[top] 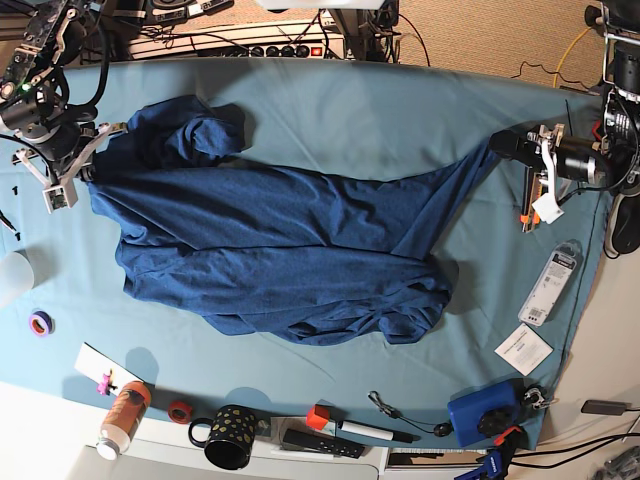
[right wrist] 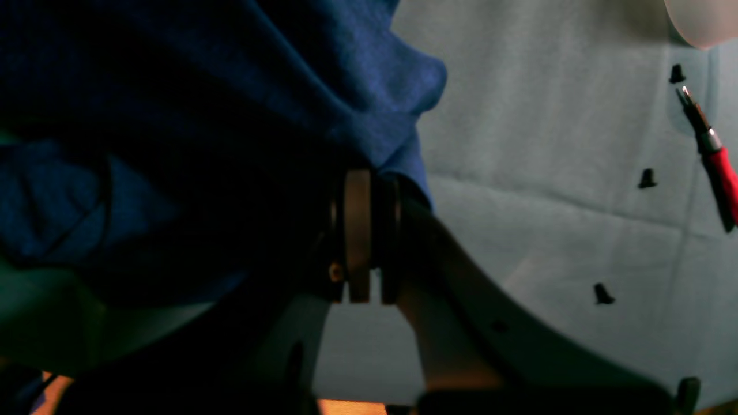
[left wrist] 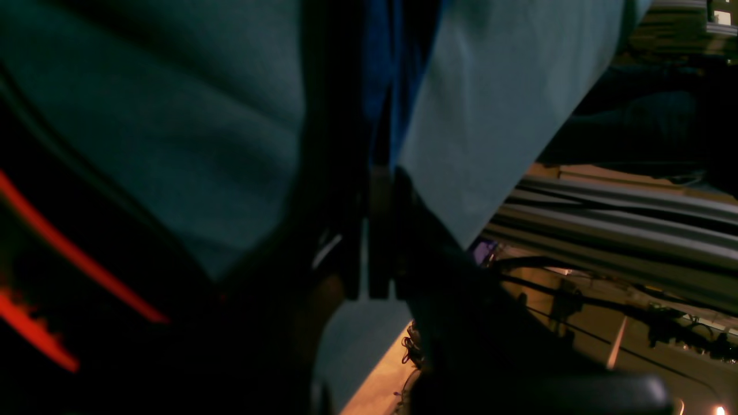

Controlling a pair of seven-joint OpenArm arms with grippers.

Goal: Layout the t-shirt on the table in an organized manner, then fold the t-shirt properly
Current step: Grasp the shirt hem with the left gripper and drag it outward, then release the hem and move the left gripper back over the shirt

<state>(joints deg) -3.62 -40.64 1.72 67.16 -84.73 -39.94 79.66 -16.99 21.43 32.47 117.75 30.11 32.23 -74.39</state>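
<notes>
Navy-blue heathered short-sleeved t-shirt (top: 280,250) stretched across teal cloth-covered surface (top: 350,110); left pincer (top: 505,146) clamped on one edge, right pincer (top: 88,170) clamped on opposite edge.

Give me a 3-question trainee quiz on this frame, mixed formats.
1. True or false: both tools are shut on the t-shirt.
2. Multiple choice: the t-shirt is A) folded into a neat rectangle, B) stretched between the two tools with a rumpled lower edge, C) hanging off the table.
3. Fill in: the mug near the table's front edge is black with ____ dots.

Key:
1. True: the left tool pinches one end, the right tool the other.
2. B
3. Yellow
</notes>
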